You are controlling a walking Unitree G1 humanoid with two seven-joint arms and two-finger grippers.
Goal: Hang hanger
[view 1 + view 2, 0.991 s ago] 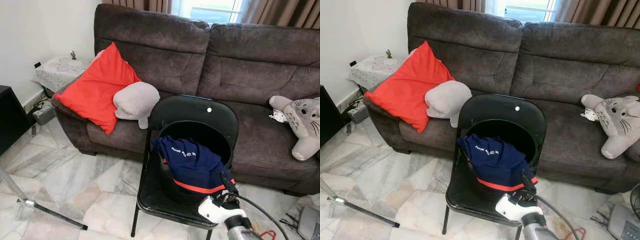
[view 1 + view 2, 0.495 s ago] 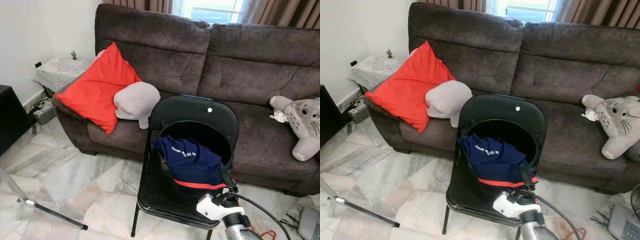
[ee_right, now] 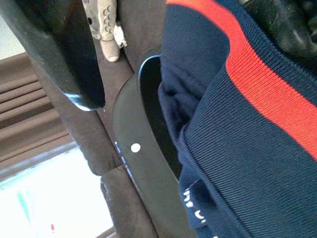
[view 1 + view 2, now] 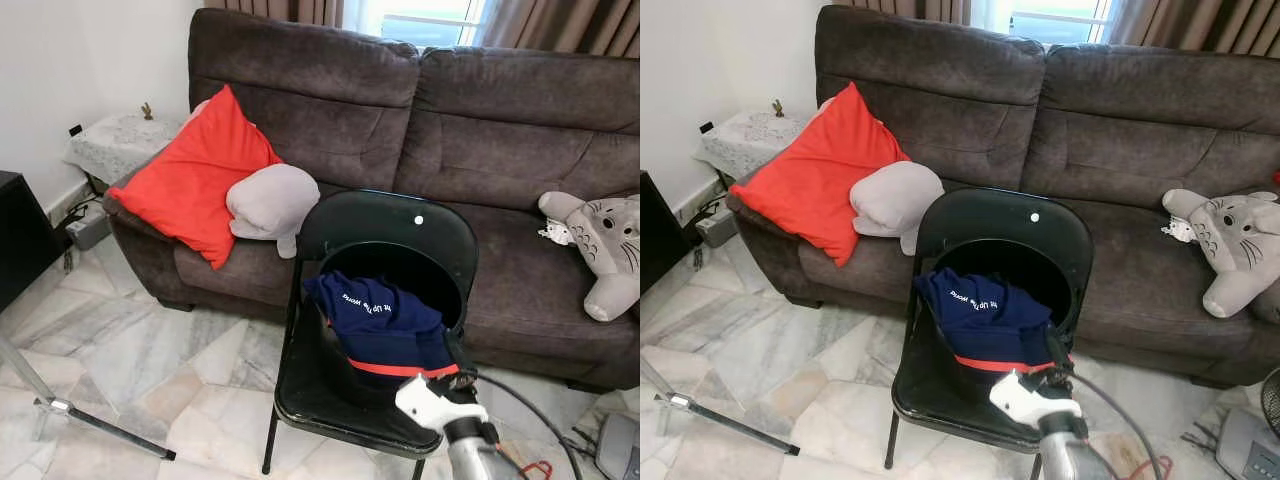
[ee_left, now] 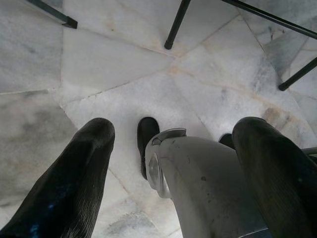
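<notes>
So the landmark here is the black folding chair (image 4: 385, 330) parked in front of the brown sofa (image 4: 480, 150). On its seat sits a dark bucket (image 4: 400, 285) with a navy shirt (image 4: 385, 325) with a red stripe draped over the front rim. I can't actually make out a hanger anywhere, so if it's there it's probably under or inside that shirt, can't tell. The right gripper (image 4: 458, 372) is right at the chair's front corner, fingers spread and pressed up against the shirt's red-striped hem; in its wrist view one finger (image 3: 64, 54) stands off the cloth and the other (image 3: 282, 22) sits on it, so the jaws are released, not pinching anything yet. The left gripper (image 5: 173, 163) hangs low beside the chair over the marble floor (image 5: 99, 64), fingers apart and empty. My take: get one finger under the hem before closing, grab a good fold rather than just the edge, and lift slowly so the bucket doesn't tip off the chair.
</notes>
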